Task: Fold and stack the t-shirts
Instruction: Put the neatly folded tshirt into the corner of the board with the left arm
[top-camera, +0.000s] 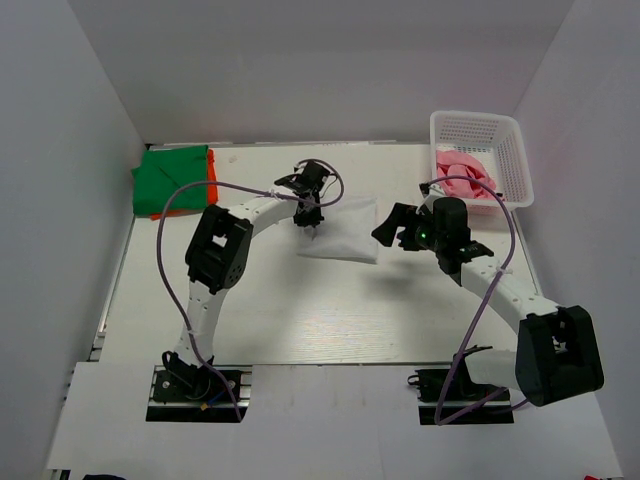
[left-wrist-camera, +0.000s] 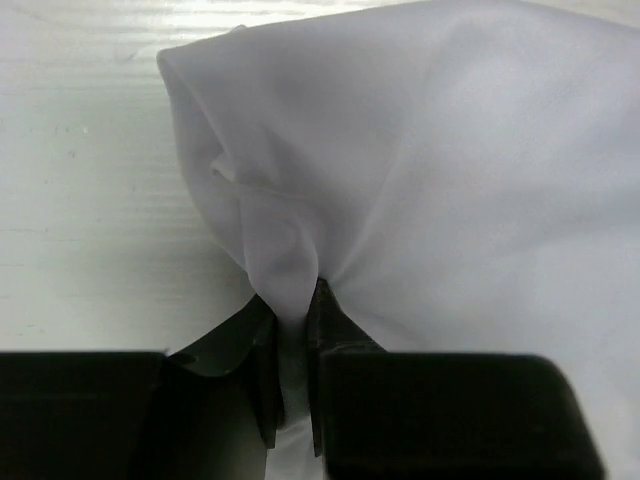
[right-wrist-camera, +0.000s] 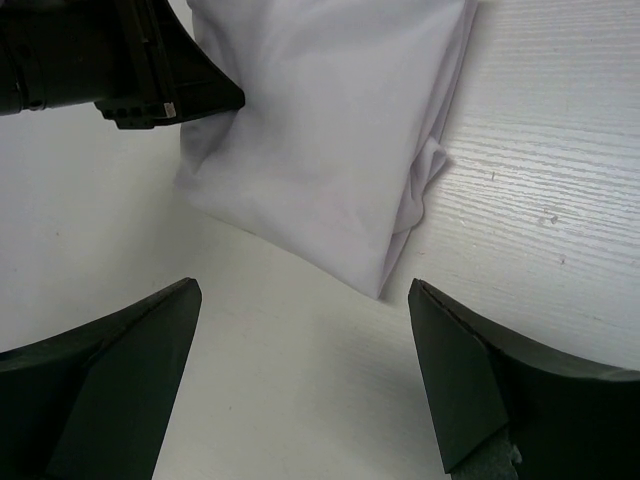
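Observation:
A folded white t-shirt (top-camera: 342, 233) lies in the middle of the table. My left gripper (top-camera: 307, 222) is shut on its left edge; in the left wrist view a pinch of white cloth (left-wrist-camera: 290, 290) runs between the shut fingers. My right gripper (top-camera: 388, 232) is open and empty just right of the shirt, above the table; the shirt (right-wrist-camera: 330, 130) shows ahead of its fingertips (right-wrist-camera: 450, 330). A folded green t-shirt (top-camera: 172, 180) lies on an orange one (top-camera: 212, 185) at the back left. A pink t-shirt (top-camera: 466, 172) lies in the basket.
A white lattice basket (top-camera: 478, 128) stands at the back right. White walls close in the table at the back and both sides. The left arm's tip (right-wrist-camera: 130, 70) shows at the top left of the right wrist view.

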